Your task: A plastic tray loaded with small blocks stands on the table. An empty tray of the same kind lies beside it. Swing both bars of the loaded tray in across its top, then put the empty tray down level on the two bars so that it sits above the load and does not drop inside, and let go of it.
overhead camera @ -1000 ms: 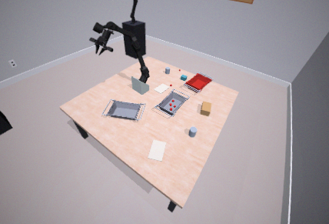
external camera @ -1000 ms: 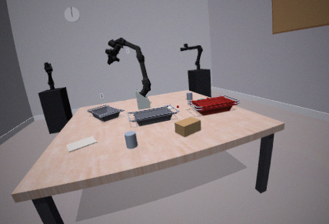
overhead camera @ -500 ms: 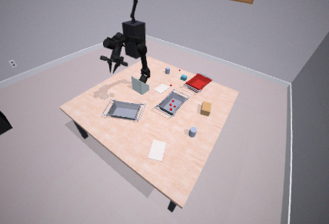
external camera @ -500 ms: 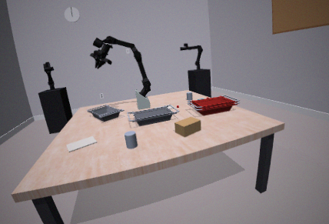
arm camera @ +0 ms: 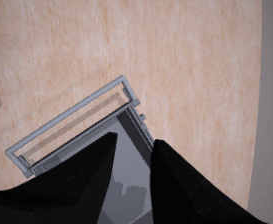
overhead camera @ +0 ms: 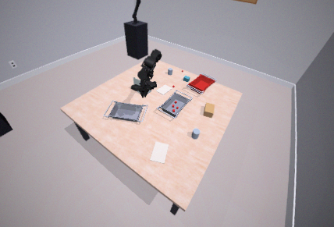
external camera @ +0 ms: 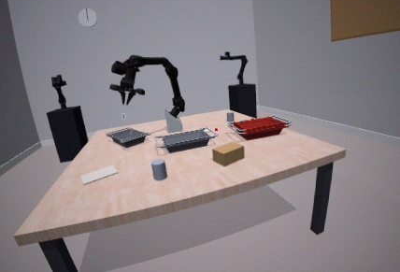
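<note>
The loaded grey tray (overhead camera: pixel 170 101) (external camera: pixel 187 144) stands mid-table with several small red blocks (overhead camera: pixel 173 106) inside. Its wire bars stick out past its two ends. The empty grey tray (overhead camera: pixel 126 112) (external camera: pixel 128 142) (arm camera: pixel 132 175) lies beside it, upright; one of its bars (arm camera: pixel 64 115) juts out beyond its end. My gripper (overhead camera: pixel 143 95) (external camera: pixel 125 104) (arm camera: pixel 134 145) points down, high above the empty tray. Its fingers are a little apart with nothing between them, so it is open only narrowly. The fingers hide part of the empty tray in the wrist view.
A red tray (overhead camera: pixel 201 83) (external camera: pixel 262 131) stands beyond the loaded tray. A tan box (overhead camera: pixel 209 110) (external camera: pixel 228 153) and a blue-grey cylinder (overhead camera: pixel 196 133) (external camera: pixel 159 170) stand on its other side. Another cylinder (overhead camera: pixel 170 71) (external camera: pixel 230 117), a teal block (overhead camera: pixel 186 79) and white sheets (overhead camera: pixel 159 152) (external camera: pixel 99 175) are also on the table.
</note>
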Tool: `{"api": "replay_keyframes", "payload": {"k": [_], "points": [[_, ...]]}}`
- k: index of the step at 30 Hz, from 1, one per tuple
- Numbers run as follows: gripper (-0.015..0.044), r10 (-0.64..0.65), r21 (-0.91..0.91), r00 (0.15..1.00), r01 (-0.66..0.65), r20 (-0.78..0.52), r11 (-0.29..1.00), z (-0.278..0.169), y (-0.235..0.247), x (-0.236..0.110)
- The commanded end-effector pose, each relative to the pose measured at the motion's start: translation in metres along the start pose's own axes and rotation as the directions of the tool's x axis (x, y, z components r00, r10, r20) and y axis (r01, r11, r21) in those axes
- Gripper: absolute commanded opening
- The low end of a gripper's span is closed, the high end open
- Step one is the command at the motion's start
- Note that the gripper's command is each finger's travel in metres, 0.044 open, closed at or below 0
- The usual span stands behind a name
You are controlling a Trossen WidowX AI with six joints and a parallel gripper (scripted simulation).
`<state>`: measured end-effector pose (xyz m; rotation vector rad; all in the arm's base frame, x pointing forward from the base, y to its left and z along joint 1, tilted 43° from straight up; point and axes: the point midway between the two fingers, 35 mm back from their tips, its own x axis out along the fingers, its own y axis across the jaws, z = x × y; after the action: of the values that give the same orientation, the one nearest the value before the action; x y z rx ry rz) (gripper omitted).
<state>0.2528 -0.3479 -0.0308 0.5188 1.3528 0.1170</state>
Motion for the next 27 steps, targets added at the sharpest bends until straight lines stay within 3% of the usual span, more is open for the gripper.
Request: {"api": "replay_keyframes", "payload": {"k": [1, 14, 20, 27], "points": [[0.0081, 0.076, -0.047, 0.997, -0.077, -0.026, 0.996, 0.023, 0.041, 0.035], [0.0081, 0.284, -0.165, 0.937, -0.318, -0.203, 0.934, 0.053, 0.189, 0.136], [0.0081, 0.287, -0.166, 0.936, -0.322, -0.206, 0.932, 0.052, 0.193, 0.142], [0.0081, 0.288, -0.166, 0.935, -0.323, -0.205, 0.932, 0.047, 0.202, 0.172]]}}
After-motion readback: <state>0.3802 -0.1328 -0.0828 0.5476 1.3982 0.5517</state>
